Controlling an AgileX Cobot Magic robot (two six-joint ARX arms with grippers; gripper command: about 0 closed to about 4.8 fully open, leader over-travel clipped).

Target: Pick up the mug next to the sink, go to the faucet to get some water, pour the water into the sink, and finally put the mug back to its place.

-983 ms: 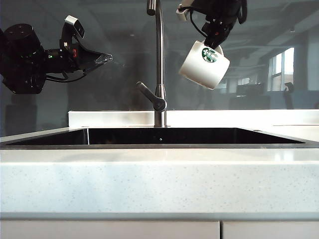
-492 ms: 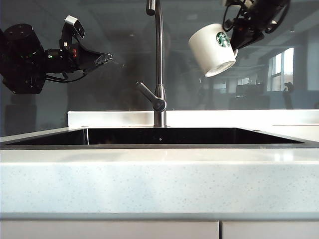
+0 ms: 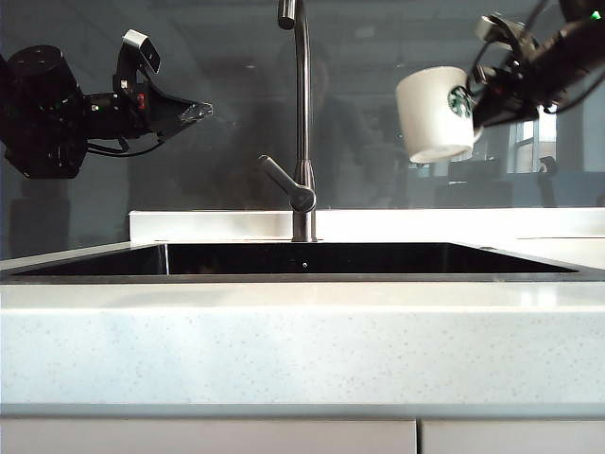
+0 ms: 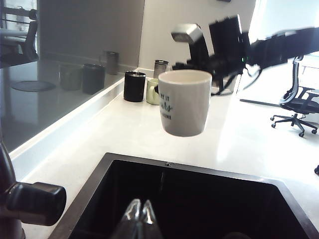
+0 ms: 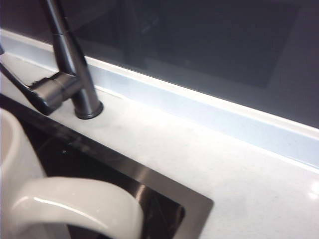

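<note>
The white mug with the green logo hangs nearly upright, high over the right part of the sink. My right gripper is shut on its handle from the right. The left wrist view shows the mug mouth up, with the right gripper behind it. The mug's handle and part of its body fill the near corner of the right wrist view, and that gripper's jaws are hidden there. The faucet stands behind the sink's middle. My left gripper is shut and empty, held high at the left, its tips over the dark basin.
The faucet's lever angles out to the left, low on the neck. Several dark and light cups stand on the counter beyond the sink's right end. A raised white ledge runs along the back under the dark glass wall.
My right gripper has swung to the right, away from the faucet neck, carrying the mug. The mug has turned from a steep tilt to nearly upright. The left arm has not moved.
</note>
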